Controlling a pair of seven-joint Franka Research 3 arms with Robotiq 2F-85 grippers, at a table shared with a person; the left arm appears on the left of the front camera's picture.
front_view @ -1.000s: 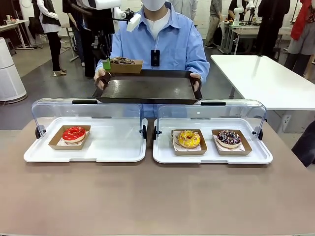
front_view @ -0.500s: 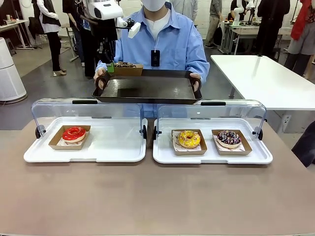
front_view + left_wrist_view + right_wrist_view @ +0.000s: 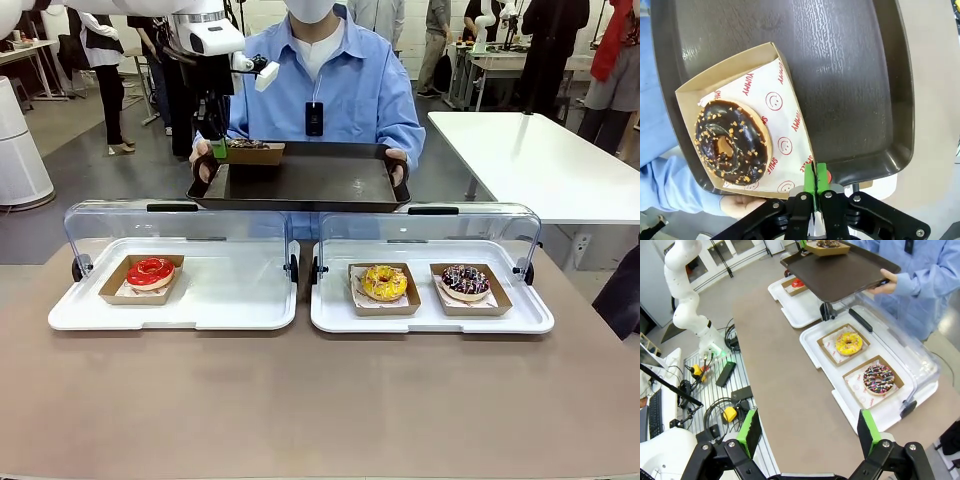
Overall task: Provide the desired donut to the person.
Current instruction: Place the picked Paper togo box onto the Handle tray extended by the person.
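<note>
Red print is read on the white paper liner (image 3: 785,125) in the cardboard box (image 3: 715,75) pinched by the left gripper (image 3: 815,176) — "YUMMY" repeated farther from the pads, "SMILE" just beside them, smiley faces stamped between

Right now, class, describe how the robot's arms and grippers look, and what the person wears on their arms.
The left arm is white with rounded joints. The left gripper and right gripper are black linkages with silver bolts and green pads on the fingers. The person wears light blue shirt sleeves.
</note>
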